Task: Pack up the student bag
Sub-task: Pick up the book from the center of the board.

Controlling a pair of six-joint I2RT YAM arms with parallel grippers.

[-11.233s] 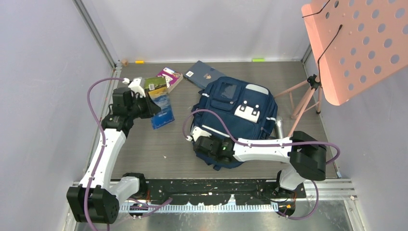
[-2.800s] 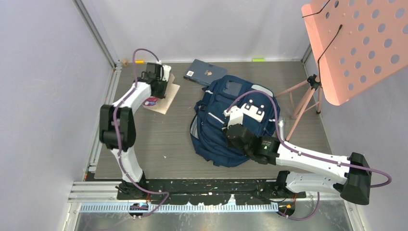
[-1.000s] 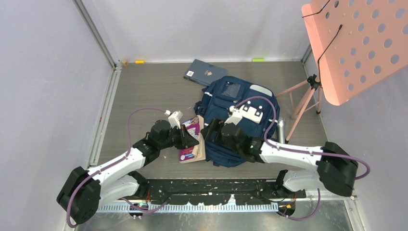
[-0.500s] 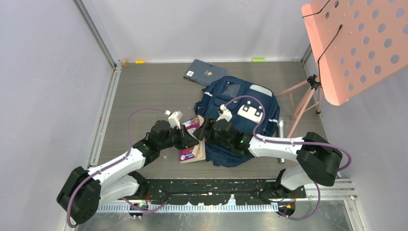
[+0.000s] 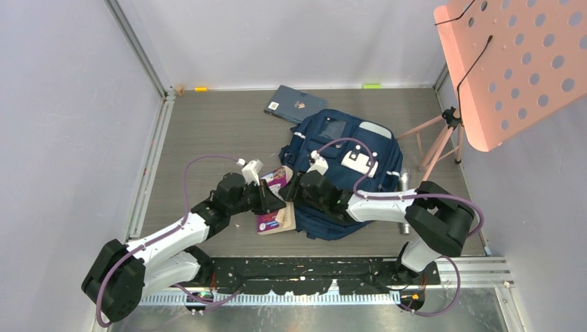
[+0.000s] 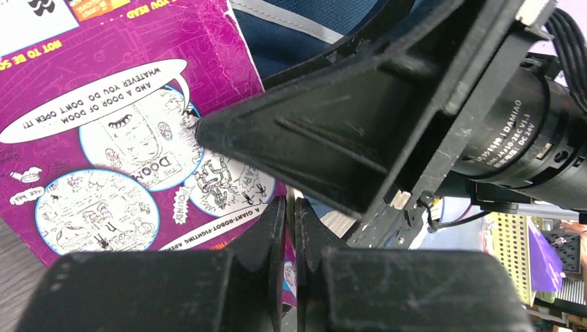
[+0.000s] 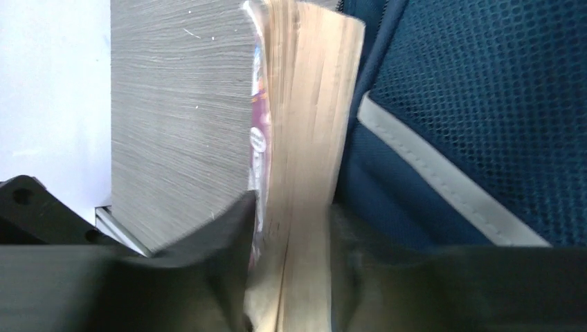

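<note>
Overhead; wrist close-ups, seemingly sharing book

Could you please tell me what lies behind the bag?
A dark blue book lies flat on the table behind the bag. Whether its near corner tucks under the bag cannot be seen.

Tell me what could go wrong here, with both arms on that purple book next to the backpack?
1. The left end effector is shut on a thin part of the purple book while the right end effector straddles its page edge; pulling apart might tear pages or drop it.
2. The book sits close beside the student bag's outer side; pushing may just shove the bag.
</note>
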